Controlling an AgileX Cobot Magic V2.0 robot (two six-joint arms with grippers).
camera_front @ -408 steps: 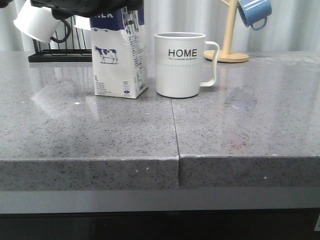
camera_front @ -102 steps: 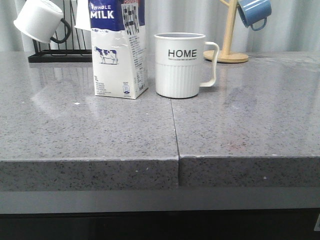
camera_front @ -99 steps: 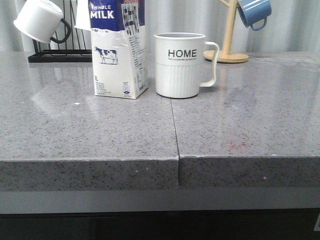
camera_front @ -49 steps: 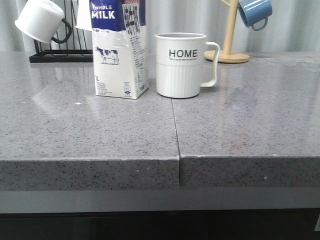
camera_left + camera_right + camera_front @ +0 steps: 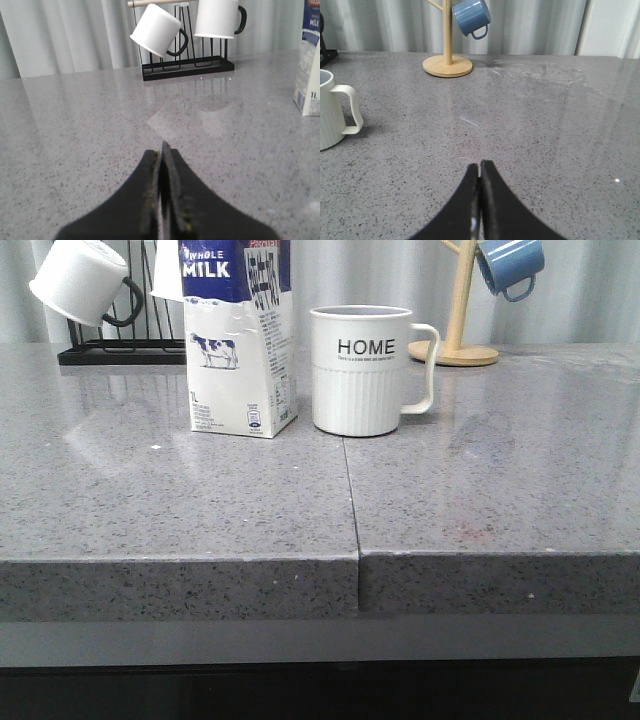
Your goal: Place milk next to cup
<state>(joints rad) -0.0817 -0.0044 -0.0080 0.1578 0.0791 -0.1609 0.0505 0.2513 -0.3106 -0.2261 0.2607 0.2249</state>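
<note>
The milk (image 5: pixel 240 340), a tall white carton with a dark blue top and a cow picture, stands upright on the grey counter, close to the left of the cup (image 5: pixel 360 370), a white ribbed mug lettered "HOME" with its handle to the right. A narrow gap separates them. Neither gripper shows in the front view. My left gripper (image 5: pixel 161 152) is shut and empty, low over the counter, with the milk's edge (image 5: pixel 310 65) off to one side. My right gripper (image 5: pixel 480 167) is shut and empty, with the cup's handle side (image 5: pixel 335 117) at the frame's edge.
A black wire rack (image 5: pixel 120 350) with plain white mugs (image 5: pixel 78 282) stands at the back left. A wooden mug tree (image 5: pixel 462 310) with a blue mug (image 5: pixel 510 265) stands at the back right. A seam (image 5: pixel 350 490) runs down the counter's middle to its front edge.
A dark arm that hung over the milk's top earlier has gone from the front view. Since one second ago nothing has visibly moved.
</note>
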